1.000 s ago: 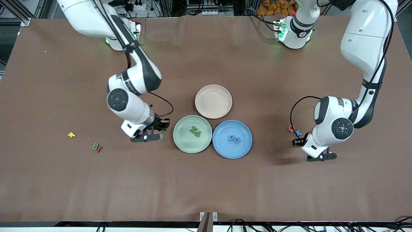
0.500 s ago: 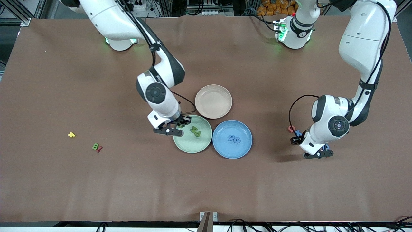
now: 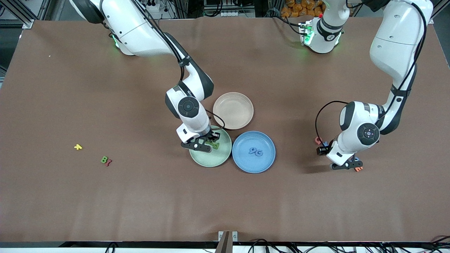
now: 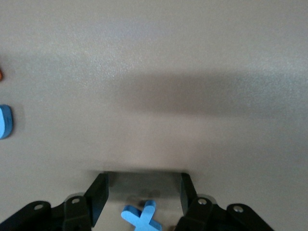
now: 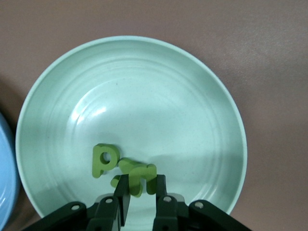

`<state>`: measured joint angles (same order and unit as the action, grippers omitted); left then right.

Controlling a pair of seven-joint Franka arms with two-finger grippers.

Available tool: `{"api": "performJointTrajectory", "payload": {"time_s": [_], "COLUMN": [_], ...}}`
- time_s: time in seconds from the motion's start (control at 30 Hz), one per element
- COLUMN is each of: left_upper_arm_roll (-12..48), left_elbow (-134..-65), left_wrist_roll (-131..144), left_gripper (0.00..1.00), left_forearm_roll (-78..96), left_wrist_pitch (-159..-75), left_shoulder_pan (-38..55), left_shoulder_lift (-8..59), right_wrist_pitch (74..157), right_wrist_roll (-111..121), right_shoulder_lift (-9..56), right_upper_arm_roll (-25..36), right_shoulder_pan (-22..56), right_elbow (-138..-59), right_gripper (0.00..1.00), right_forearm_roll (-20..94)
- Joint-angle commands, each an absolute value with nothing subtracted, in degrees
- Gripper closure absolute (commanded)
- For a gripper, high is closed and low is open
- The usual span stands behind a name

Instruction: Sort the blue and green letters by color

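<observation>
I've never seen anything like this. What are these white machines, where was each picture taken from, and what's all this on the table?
These are two robot arms at a table. The wide picture comes from a high camera facing them; each close-up from a camera on an arm's wrist. The right gripper, over the green plate, has jaws shut on a green letter; a P lies in that plate. The left gripper, jaws open, hangs by a blue X. Blue letters lie in the blue plate, beside a beige plate. A B lies toward the right arm's end.
</observation>
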<state>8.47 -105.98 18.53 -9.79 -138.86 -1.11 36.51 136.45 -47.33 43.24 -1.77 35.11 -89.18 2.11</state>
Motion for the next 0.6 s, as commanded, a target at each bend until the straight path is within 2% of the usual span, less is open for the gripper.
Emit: {"api": "performJointTrajectory", "payload": {"time_s": [0.0,0.03,0.07,0.43,0.57], "left_upper_arm_roll": [8.7,8.7,8.7,8.7,8.7], "left_elbow": [-109.0,-109.1,-109.3,-110.6,-110.9], "left_wrist_roll": [18.8,18.9,18.9,19.2,19.2], "left_gripper": [0.32,0.32,0.32,0.32,0.32], "left_forearm_roll": [-10.8,-10.8,-10.8,-10.8,-10.8], "left_wrist_pitch": [-139.9,-139.9,-139.9,-139.9,-139.9], "left_shoulder_pan": [-1.6,-1.6,-1.6,-1.6,-1.6], "left_shoulder_lift": [34.2,34.0,33.8,32.7,32.7], "right_wrist_pitch": [135.7,135.7,135.7,134.9,131.9], "right_wrist_roll": [-48.8,-48.6,-48.3,-47.9,-47.6], "right_shoulder_lift": [43.5,43.3,43.2,40.6,38.2], "right_upper_arm_roll": [-1.8,-1.7,-1.7,-1.5,-1.5], "right_shoulder_pan": [34.8,34.5,34.4,33.1,31.6], "right_elbow": [-87.5,-87.5,-87.5,-87.9,-88.7], "right_gripper": [0.22,0.05,0.00,0.00,0.00], "right_forearm_roll": [1.1,1.1,1.1,1.3,1.3]}}
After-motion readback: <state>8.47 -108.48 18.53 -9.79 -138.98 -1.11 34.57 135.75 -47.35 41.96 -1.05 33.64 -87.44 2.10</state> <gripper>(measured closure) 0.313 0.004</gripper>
